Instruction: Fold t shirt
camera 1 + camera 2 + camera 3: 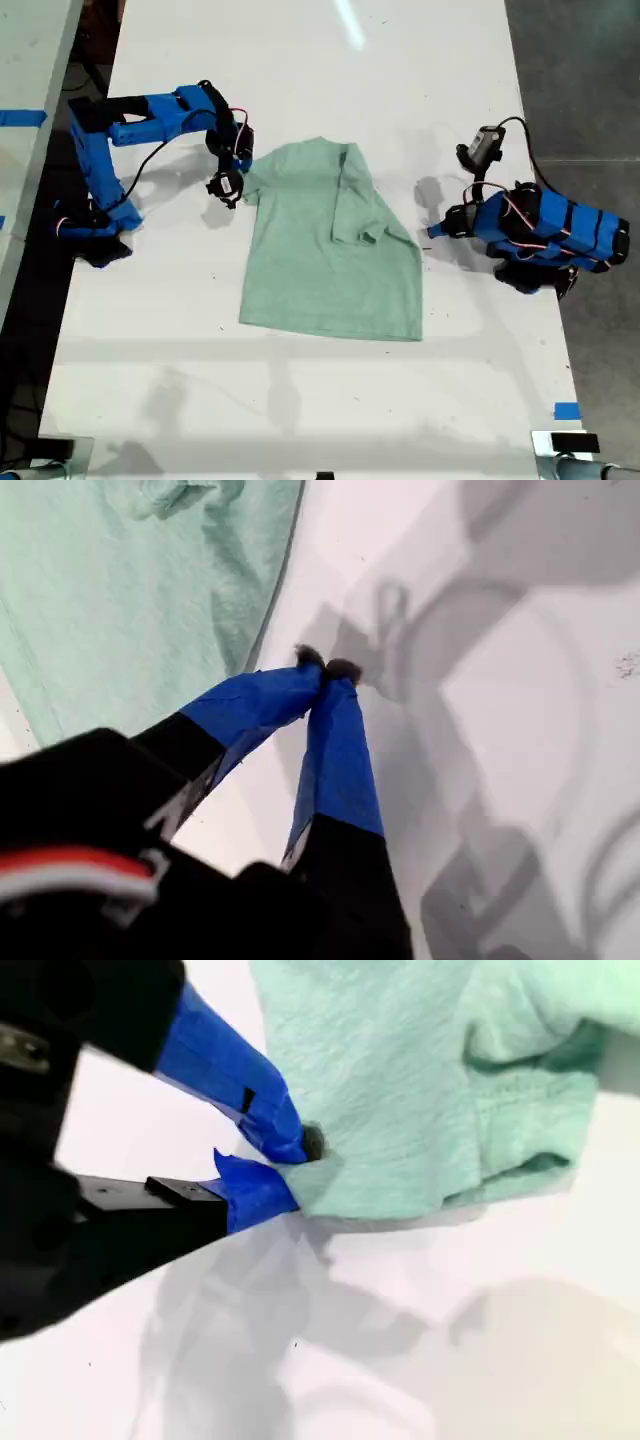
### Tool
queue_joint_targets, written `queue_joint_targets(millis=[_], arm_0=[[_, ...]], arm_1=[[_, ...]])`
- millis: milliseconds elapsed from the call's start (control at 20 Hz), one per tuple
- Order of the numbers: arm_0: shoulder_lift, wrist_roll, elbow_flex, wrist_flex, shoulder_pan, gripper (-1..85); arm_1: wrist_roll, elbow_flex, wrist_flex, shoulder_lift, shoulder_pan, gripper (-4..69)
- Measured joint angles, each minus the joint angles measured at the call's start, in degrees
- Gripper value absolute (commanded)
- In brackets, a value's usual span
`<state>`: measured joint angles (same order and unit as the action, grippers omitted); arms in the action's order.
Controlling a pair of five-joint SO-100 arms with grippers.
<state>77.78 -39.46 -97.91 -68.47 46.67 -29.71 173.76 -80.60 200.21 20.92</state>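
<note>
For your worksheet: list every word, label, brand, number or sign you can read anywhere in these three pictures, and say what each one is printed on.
None: no picture shows any readable text.
The t shirt is plain, with no print or visible label.
The table is bare white, with only unmarked blue tape near the exterior view's lower right.
My first pincer and my second pincer carry blue tape without writing.

Looked like robotics lab: long white table [300, 400], blue tape marks [566, 410], grey concrete floor [585, 80], exposed arm wiring [520, 215].
</note>
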Motion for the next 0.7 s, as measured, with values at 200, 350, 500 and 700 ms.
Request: queue_joint_targets(millis=[200,350,500,700], arm_0=[[1.0,0.4,0.4,-2.1,0.0,-0.2],[2.6,0.3,6.9,-11.5,0.1,-0.2],[3.0,0.4,22.9,-20.8,-1.7,-0.2],[2.5,1.1,33.2,-22.9,-8.8,-0.2]], arm_1=[[0.0,0.0,0.0,0.0,0.0,0.8],[0.0,0.0,0.0,0.0,0.0,0.8],[0.0,0.0,0.0,0.0,0.0,0.8],[-0.1,0.0,0.0,0.0,0.0,0.8]])
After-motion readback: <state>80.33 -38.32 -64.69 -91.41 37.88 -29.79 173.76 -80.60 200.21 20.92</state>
